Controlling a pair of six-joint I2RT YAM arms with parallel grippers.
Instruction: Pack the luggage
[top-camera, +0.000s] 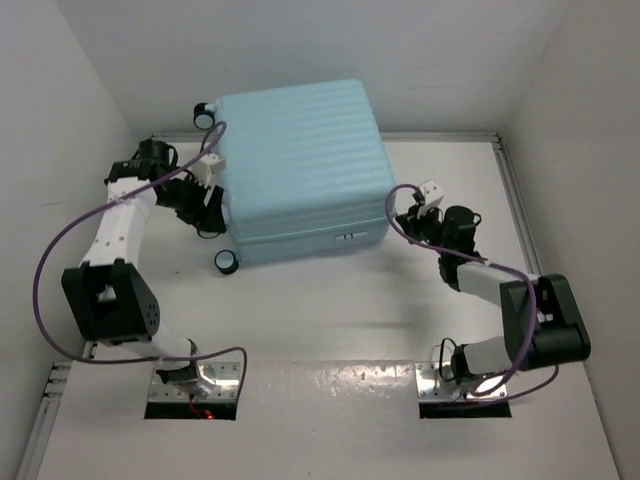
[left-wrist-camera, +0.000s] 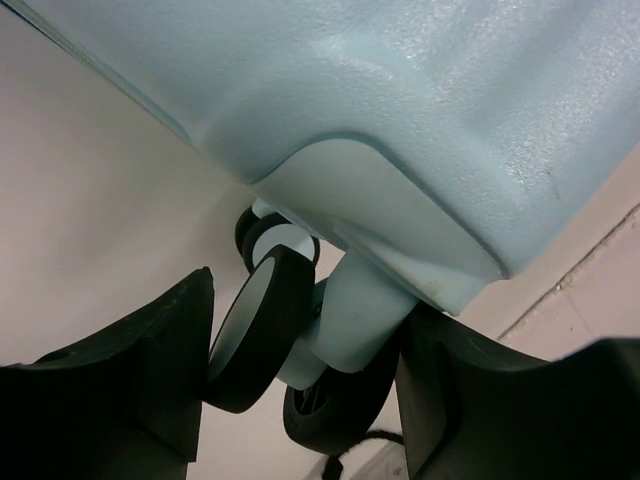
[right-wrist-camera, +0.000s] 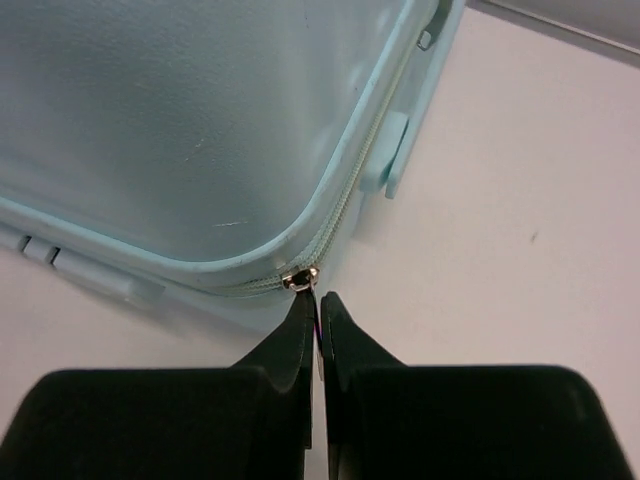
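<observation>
**Top external view.** We find the luggage (top-camera: 300, 170) lying flat and closed at the far middle of the table (top-camera: 330, 320), with its wheels toward the left. The left fingers (top-camera: 212, 208) are at the wheel end, near the front corner. The right fingers (top-camera: 410, 225) are at the opposite side, against the near right corner.

**Left wrist view.** The left fingers (left-wrist-camera: 150, 380) stand apart with a spinner wheel (left-wrist-camera: 255, 330) and its stem between them. Both sit close against the caster. We cannot tell whether they press on it or merely flank it.

**Right wrist view.** The right fingers (right-wrist-camera: 285, 345) are together, pinched on the zipper pull (right-wrist-camera: 302, 281) at the rounded corner of the shell. The zip track (right-wrist-camera: 350, 190) runs away from the pull in both directions. We cannot tell from here which stretch is already closed.

**Assessment.** In our judgement the step in hand is zipping the closed case shut, with the pull now at a corner. The next move calls for drawing the pull along the curve of the track, keeping the pull in line with it so the tab does not slip out. The left arm should brace the wheel end so the case does not slide or turn on the table.
</observation>
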